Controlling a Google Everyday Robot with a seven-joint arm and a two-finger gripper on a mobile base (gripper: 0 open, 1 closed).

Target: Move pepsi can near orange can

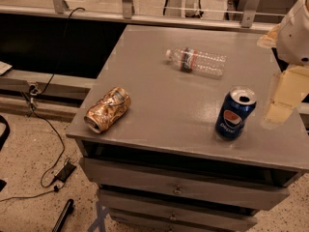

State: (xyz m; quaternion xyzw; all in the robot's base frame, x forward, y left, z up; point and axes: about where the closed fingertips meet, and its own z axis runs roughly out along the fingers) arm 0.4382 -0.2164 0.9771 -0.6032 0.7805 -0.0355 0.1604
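Blue pepsi can (235, 113) upright just left of claw (279, 105), apart. Claw low at right table (159, 100) edge; wide open. Orange can (107, 109) lying far left. Grip pepsi mid-body, keep upright, top open; set beside orange can, no bump.

The pepsi can (235, 114) is dark blue, with a red, white and blue circle, white letters and a silver top. The orange can (107, 109) is shiny orange-gold with pale marks. The bottle (197, 62) is see-through with a dark band. The surface (164, 105) is plain grey. The claw (280, 100), at the right edge beside the pepsi can, is pale yellow.
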